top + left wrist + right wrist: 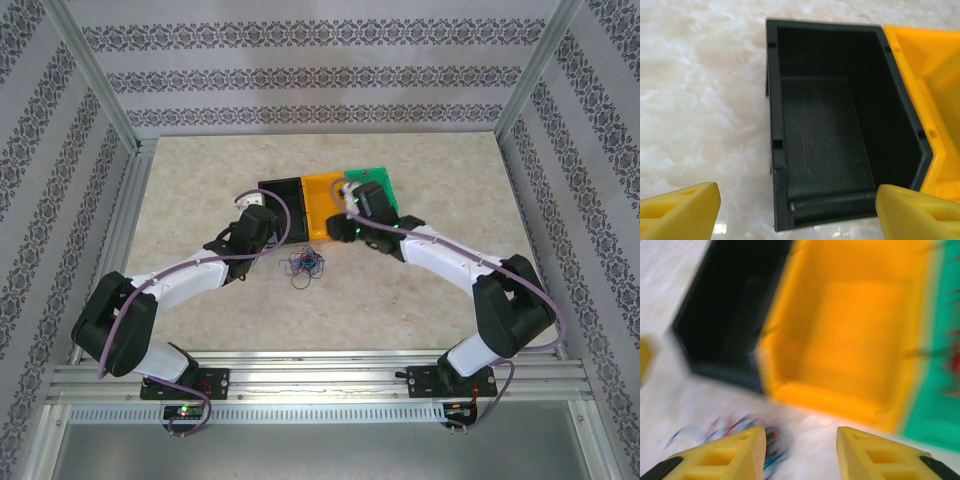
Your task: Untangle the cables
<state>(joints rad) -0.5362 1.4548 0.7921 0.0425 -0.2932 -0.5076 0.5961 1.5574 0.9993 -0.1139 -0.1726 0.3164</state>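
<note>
The cables [303, 266] lay in one loose clump on the table [400, 300], just on the near side of the orange bin [855, 340] and apart from its wall. The clump was roughly round and showed no clear long axis. A few thin ends trailed out of it.

The right gripper [800, 452] hung over the near edge of the orange bin with its fingers spread and bare table in the gap. Nothing was pinched. In the blurred right wrist view, the clump sat at the tip of the left-hand finger and to that side of the gap, not between the fingers.

The left gripper [800, 215] was spread wide above the near wall of the black bin [825, 145] and held nothing. The cables lay toward the arm bases from it.

By judgement, the right gripper was the nearer one. A sideways shift toward the black bin would be needed to centre the clump before closing.
</note>
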